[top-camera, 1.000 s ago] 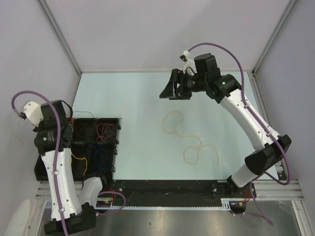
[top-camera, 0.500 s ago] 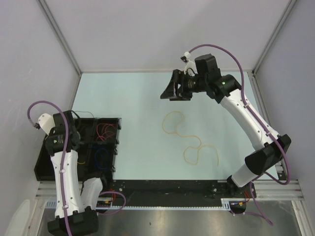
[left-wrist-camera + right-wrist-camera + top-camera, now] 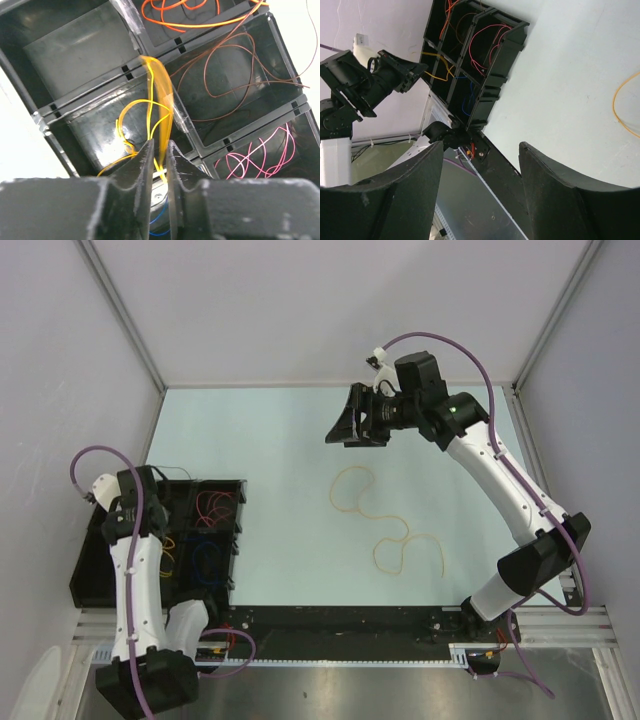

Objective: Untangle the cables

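Note:
My left gripper (image 3: 159, 145) (image 3: 152, 508) hangs over the black divided bin (image 3: 228, 486). Its jaws stand a narrow slit apart. A yellow cable (image 3: 134, 104) runs blurred up through that slit and coils in the compartment below. Other compartments hold an orange cable (image 3: 185, 15), a brown one (image 3: 225, 75), a pink one (image 3: 255, 155) and a blue one (image 3: 160, 220). One pale yellow cable (image 3: 350, 511) lies in loose loops on the table's middle. My right gripper (image 3: 345, 425) (image 3: 480, 147) is raised at the back of the table, open and holding nothing.
The bin's rim (image 3: 165, 56) and dividers stand close under the left fingers. A black rail (image 3: 340, 625) runs along the near table edge between the arm bases. Grey walls enclose the table on three sides.
The left wrist has swung down and right over the bin, and its jaws have parted a little around the yellow cable. The right arm and the table cable have stayed put.

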`<move>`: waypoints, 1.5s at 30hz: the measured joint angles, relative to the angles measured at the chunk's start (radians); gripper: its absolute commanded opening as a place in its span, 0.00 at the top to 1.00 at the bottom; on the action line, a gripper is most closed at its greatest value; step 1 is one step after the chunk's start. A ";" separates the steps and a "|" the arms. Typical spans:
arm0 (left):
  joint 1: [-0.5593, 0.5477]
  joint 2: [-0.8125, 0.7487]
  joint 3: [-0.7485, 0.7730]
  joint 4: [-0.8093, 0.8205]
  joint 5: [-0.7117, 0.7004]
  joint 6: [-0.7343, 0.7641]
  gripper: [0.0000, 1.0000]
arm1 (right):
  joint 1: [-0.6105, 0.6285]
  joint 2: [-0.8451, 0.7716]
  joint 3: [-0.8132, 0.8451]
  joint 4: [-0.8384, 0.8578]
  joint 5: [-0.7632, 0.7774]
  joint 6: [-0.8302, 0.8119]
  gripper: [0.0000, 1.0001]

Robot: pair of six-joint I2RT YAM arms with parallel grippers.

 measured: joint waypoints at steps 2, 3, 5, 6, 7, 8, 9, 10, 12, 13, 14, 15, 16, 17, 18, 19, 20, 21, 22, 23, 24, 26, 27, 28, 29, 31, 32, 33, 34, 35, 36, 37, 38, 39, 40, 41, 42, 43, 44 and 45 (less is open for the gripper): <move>0.011 0.024 0.000 0.008 0.020 -0.003 0.78 | -0.001 0.000 0.000 0.000 0.000 0.002 0.34; 0.014 0.032 0.000 0.011 0.026 -0.003 0.78 | -0.001 0.000 0.000 0.000 0.000 0.002 0.34; 0.018 0.038 0.000 0.016 0.044 -0.010 0.67 | -0.003 0.000 0.000 0.000 0.000 0.005 0.34; 0.019 0.037 0.000 0.017 0.051 -0.013 0.64 | -0.003 0.000 0.000 -0.001 0.000 0.006 0.34; 0.019 0.037 0.000 0.017 0.056 -0.018 0.62 | -0.003 0.001 0.000 -0.001 0.000 0.006 0.34; 0.019 0.037 0.000 0.017 0.065 -0.022 0.61 | -0.003 0.002 0.000 0.000 -0.001 0.008 0.34; 0.020 0.038 0.001 0.016 0.072 -0.024 0.60 | -0.003 0.003 0.000 -0.001 -0.001 0.008 0.34; 0.020 0.039 0.004 0.012 0.078 -0.030 0.59 | -0.004 0.006 0.000 -0.001 -0.002 0.009 0.34; 0.021 0.040 0.022 -0.013 0.079 -0.049 0.57 | -0.004 0.011 0.000 -0.001 -0.003 0.010 0.35; 0.021 0.039 0.036 -0.032 0.075 -0.065 0.58 | -0.004 0.015 0.000 -0.001 -0.004 0.010 0.35; 0.021 0.038 0.053 -0.055 0.068 -0.083 0.58 | -0.004 0.018 0.000 -0.002 -0.004 0.010 0.35; 0.021 0.035 0.062 -0.071 0.063 -0.098 0.58 | -0.004 0.021 0.000 -0.002 -0.003 0.010 0.35; 0.021 0.031 0.067 -0.085 0.057 -0.113 0.58 | -0.004 0.023 0.000 -0.003 -0.004 0.010 0.35; 0.023 0.025 0.067 -0.101 0.051 -0.127 0.58 | -0.004 0.025 0.000 -0.006 -0.003 0.011 0.35; 0.025 0.021 0.067 -0.122 0.050 -0.143 0.59 | -0.004 0.026 0.000 -0.010 -0.003 0.013 0.35; 0.028 0.019 0.066 -0.135 0.051 -0.153 0.60 | -0.005 0.026 0.000 -0.011 -0.003 0.013 0.35; 0.032 0.018 0.065 -0.150 0.052 -0.165 0.62 | -0.005 0.026 0.000 -0.013 -0.003 0.013 0.35; 0.035 0.017 0.064 -0.159 0.054 -0.176 0.64 | -0.005 0.026 0.000 -0.015 -0.003 0.014 0.35; 0.039 0.017 0.064 -0.168 0.060 -0.184 0.66 | -0.005 0.026 0.000 -0.016 -0.003 0.014 0.35; 0.040 0.017 0.064 -0.170 0.070 -0.188 0.67 | -0.005 0.026 0.000 -0.018 -0.003 0.014 0.35; 0.042 0.017 0.064 -0.164 0.084 -0.186 0.67 | -0.006 0.026 0.000 -0.021 -0.003 0.014 0.35; 0.043 0.018 0.064 -0.136 0.128 -0.175 0.70 | -0.008 0.026 0.000 -0.024 -0.003 0.014 0.36; 0.043 0.021 0.064 -0.112 0.156 -0.167 0.70 | -0.010 0.026 0.000 -0.024 -0.003 0.015 0.36; 0.042 0.027 0.066 -0.096 0.178 -0.161 0.70 | -0.011 0.026 0.000 -0.023 -0.003 0.016 0.36; 0.042 0.039 0.074 -0.084 0.198 -0.155 0.70 | -0.013 0.027 0.000 -0.023 -0.003 0.017 0.36; 0.042 0.051 0.085 -0.068 0.212 -0.148 0.70 | -0.014 0.030 0.000 -0.022 -0.003 0.018 0.36; 0.042 0.055 0.094 -0.062 0.220 -0.143 0.70 | -0.014 0.032 0.000 -0.022 -0.003 0.018 0.36; 0.040 0.059 0.108 -0.062 0.228 -0.140 0.70 | -0.015 0.035 0.000 -0.022 -0.003 0.021 0.34; 0.036 0.063 0.124 -0.058 0.235 -0.138 0.68 | -0.016 0.038 0.000 -0.021 -0.002 0.022 0.34; 0.029 0.068 0.143 -0.054 0.245 -0.136 0.67 | -0.016 0.041 0.000 -0.022 0.002 0.025 0.33; 0.020 0.072 0.159 -0.049 0.254 -0.133 0.65 | -0.017 0.045 0.000 -0.023 0.008 0.028 0.31; 0.006 0.076 0.177 -0.036 0.264 -0.132 0.60 | -0.019 0.049 0.000 -0.024 0.017 0.031 0.30; -0.016 0.079 0.193 -0.025 0.274 -0.133 0.58 | -0.019 0.054 0.000 -0.028 0.033 0.034 0.28; -0.043 0.082 0.207 -0.013 0.280 -0.133 0.57 | -0.019 0.060 0.001 -0.039 0.054 0.035 0.25; -0.077 0.086 0.223 0.001 0.291 -0.134 0.56 | -0.021 0.068 0.004 -0.056 0.077 0.036 0.24; -0.102 0.090 0.234 0.008 0.299 -0.134 0.55 | -0.023 0.076 0.006 -0.071 0.098 0.038 0.23; -0.129 0.100 0.252 0.011 0.307 -0.133 0.54 | -0.026 0.090 0.012 -0.100 0.132 0.039 0.22; -0.157 0.114 0.274 0.017 0.316 -0.132 0.51 | -0.031 0.106 0.018 -0.137 0.163 0.039 0.22; -0.173 0.124 0.288 0.024 0.324 -0.130 0.49 | -0.035 0.119 0.023 -0.163 0.188 0.039 0.21; -0.198 0.136 0.303 0.032 0.334 -0.126 0.47 | -0.041 0.139 0.029 -0.205 0.221 0.037 0.21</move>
